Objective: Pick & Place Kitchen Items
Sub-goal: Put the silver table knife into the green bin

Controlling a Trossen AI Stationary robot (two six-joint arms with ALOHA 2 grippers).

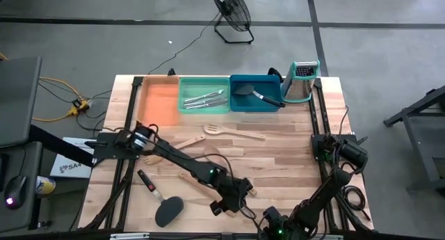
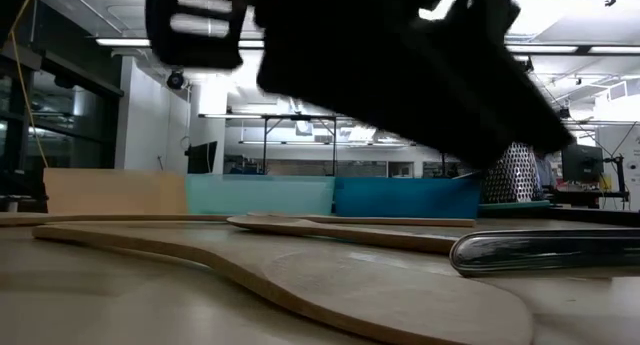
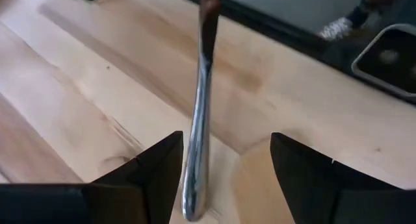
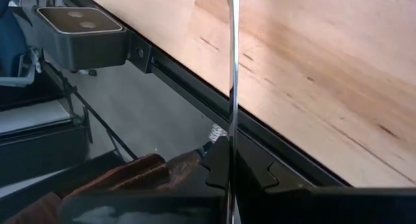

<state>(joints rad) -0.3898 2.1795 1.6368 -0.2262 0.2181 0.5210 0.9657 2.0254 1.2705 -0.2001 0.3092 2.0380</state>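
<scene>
A slim silver utensil (image 3: pixel 197 139) is seen held by the right pincer above the wooden worktop (image 3: pixel 78 87) near its front edge, framed between the 2 spread fingers of the left pincer (image 3: pixel 224 178), which is held wide and grips nothing. The right pincer (image 4: pixel 227 178) is kept shut beyond the front edge.

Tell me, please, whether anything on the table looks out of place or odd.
Nothing looks spilled or broken. One oddity: the silver utensil sits off-centre in the open left claw, close against one finger rather than midway. Wooden utensils lie loose at mixed angles on the table.
</scene>
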